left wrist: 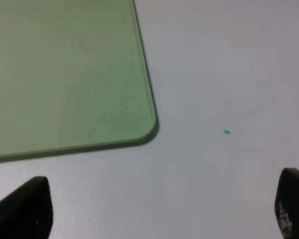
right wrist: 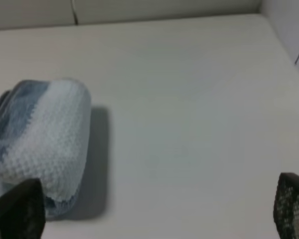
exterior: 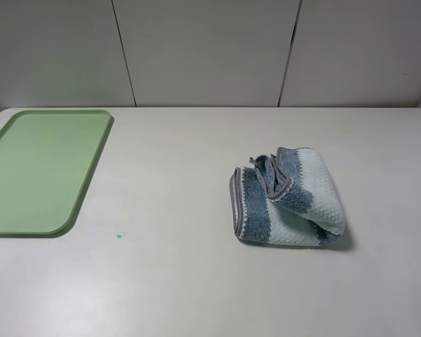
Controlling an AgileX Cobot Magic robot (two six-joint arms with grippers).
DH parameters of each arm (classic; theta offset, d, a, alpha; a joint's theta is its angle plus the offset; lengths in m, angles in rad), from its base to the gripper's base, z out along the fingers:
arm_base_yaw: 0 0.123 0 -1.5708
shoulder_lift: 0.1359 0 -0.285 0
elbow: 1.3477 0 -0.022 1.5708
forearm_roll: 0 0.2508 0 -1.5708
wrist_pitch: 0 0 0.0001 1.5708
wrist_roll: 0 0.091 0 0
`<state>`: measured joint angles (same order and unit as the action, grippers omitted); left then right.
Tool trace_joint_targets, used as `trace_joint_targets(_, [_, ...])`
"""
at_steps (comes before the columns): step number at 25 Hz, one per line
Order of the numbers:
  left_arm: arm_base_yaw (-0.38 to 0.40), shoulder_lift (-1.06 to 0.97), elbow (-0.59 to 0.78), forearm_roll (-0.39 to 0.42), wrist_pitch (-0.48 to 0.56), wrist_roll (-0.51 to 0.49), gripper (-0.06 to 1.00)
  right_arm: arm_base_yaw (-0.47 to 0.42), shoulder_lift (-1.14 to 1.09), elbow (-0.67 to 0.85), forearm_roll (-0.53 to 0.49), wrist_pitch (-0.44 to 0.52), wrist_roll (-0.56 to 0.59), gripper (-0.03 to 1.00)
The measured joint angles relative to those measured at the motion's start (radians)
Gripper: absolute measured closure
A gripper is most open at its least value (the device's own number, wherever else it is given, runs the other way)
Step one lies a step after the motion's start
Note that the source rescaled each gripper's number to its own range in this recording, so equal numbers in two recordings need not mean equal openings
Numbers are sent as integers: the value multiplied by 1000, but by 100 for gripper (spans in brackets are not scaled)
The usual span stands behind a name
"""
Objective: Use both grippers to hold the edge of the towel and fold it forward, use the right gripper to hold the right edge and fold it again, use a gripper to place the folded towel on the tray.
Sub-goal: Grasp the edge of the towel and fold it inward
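The striped blue and white towel (exterior: 288, 198) lies crumpled in a loose bundle on the table right of centre, its grey hem (exterior: 234, 193) curling along the left side. It also shows in the right wrist view (right wrist: 40, 139). The light-green tray (exterior: 38, 168) lies flat at the far left and holds nothing; its corner shows in the left wrist view (left wrist: 70, 74). Neither arm shows in the exterior high view. My left gripper (left wrist: 162, 209) is open above bare table near the tray's corner. My right gripper (right wrist: 154, 209) is open, with the towel beside one fingertip (right wrist: 20, 209).
A small green dot (exterior: 119, 236) marks the white table (exterior: 196, 281) near the tray's front corner. Pale wall panels (exterior: 203, 49) stand behind the table's far edge.
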<state>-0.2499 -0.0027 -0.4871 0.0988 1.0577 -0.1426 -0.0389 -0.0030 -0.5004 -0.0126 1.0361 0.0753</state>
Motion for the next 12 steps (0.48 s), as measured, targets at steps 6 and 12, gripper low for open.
trace_joint_targets(6, [0,0,0,0,0,0,7,0,-3,2,0,-11,-3,-3])
trace_joint_targets(12, [0,0,0,0,0,0,7,0,-4,2,0,-14,-3,-3])
